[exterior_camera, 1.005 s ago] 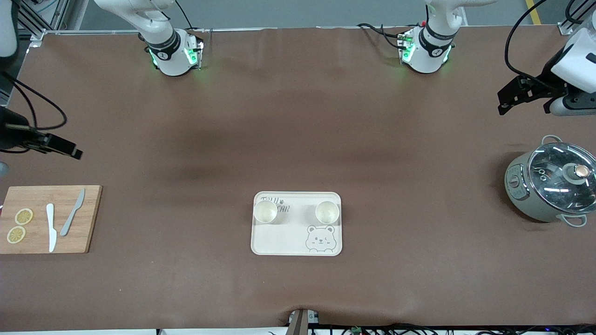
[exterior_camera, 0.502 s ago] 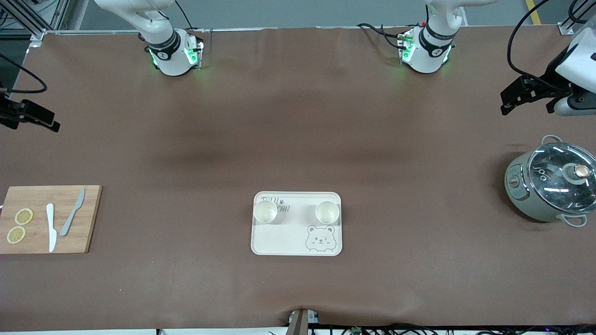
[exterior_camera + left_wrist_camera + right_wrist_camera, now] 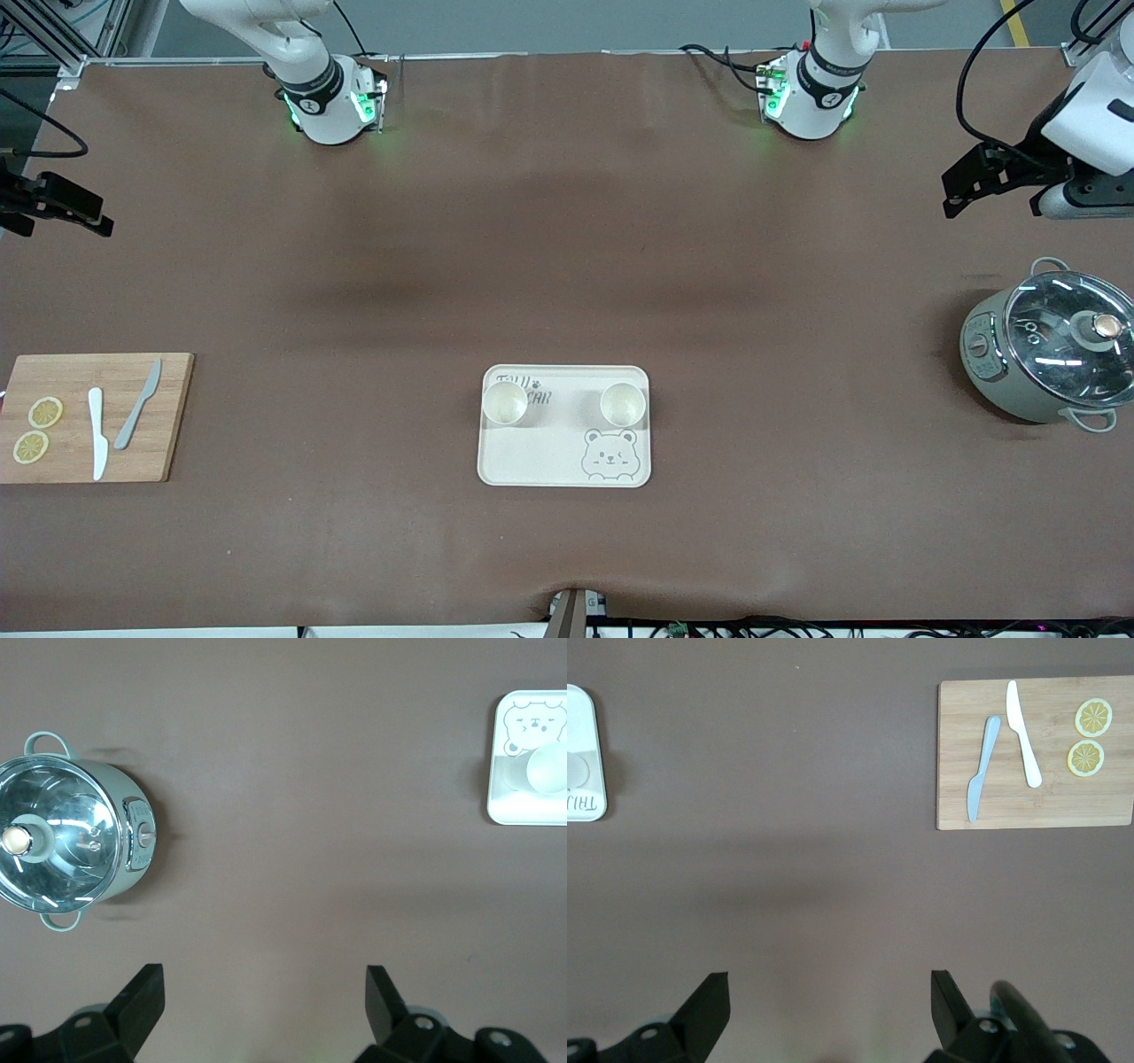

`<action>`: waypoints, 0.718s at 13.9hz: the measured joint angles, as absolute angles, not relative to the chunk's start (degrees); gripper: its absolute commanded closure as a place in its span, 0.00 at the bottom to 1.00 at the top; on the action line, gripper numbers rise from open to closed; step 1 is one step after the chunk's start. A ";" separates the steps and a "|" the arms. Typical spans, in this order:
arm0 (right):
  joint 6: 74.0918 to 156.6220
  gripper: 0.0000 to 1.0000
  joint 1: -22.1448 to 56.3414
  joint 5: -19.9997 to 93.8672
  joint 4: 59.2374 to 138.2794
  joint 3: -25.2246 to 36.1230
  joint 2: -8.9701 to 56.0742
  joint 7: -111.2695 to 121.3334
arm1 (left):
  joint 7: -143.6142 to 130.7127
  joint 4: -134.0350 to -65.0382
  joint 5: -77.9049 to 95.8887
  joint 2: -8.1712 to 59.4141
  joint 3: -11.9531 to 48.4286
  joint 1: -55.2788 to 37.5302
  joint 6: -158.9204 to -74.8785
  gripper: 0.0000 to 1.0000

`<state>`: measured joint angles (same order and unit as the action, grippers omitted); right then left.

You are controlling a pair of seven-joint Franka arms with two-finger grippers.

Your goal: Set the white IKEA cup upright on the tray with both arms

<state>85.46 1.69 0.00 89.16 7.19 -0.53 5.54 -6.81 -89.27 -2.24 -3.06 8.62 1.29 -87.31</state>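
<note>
A: Two white cups [image 3: 505, 404] [image 3: 622, 404] stand upright on the tray [image 3: 540, 456], mid-worktop [image 3: 567, 266].

B: And the arms?

A: Left tool [image 3: 264, 997] hangs over bare worktop near the pot [image 3: 1045, 359], fingers spread. Right tool [image 3: 829, 999] hangs spread near the cutting board [image 3: 168, 416].

My desk [image 3: 567, 266] is covered with a brown mat. Directly on it lie three items. The tray [image 3: 564, 465] sits mid-desk, toward the front camera. The wooden cutting board [image 3: 173, 416] lies at my right arm's end of the desk. The lidded grey-green pot [image 3: 992, 372] stands at my left arm's end. All three are well apart from one another.
</note>
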 measured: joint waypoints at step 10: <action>87.00 0.00 1.63 -0.04 87.90 7.13 -1.21 6.12 | -5.18 -88.71 -1.89 -3.75 8.32 1.51 -83.59 0.00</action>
